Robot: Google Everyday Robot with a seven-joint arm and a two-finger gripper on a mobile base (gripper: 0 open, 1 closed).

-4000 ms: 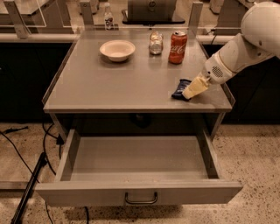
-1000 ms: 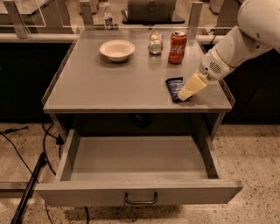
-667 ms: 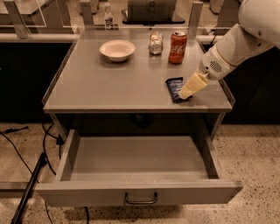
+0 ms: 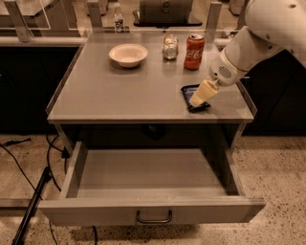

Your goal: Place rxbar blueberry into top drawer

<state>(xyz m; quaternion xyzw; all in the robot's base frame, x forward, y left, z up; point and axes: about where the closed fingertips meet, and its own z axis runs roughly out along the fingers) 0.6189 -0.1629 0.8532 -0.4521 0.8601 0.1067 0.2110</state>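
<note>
The rxbar blueberry [image 4: 188,89], a dark blue flat bar, is at the right front part of the table top [image 4: 124,91], lying flat. My gripper [image 4: 199,98] comes in from the right on a white arm. Its cream fingers [image 4: 204,91] are part open over the bar's right half and hide part of it. The top drawer [image 4: 86,213] is pulled fully open below the table, its inside bare, with a dark bar handle [image 4: 154,219] at the front centre. The gripper is above the table, behind the drawer's right rear corner.
A red soda can [image 4: 194,51], a small glass jar [image 4: 169,47] and a white bowl [image 4: 128,54] stand at the back of the table. A small bottle [image 4: 117,11] is behind them. Dark cables [image 4: 33,191] run along the floor at the left.
Compared with four seconds ago, the bar has shifted slightly left and lies flat under the fingers. Over the last second my gripper has moved slightly left.
</note>
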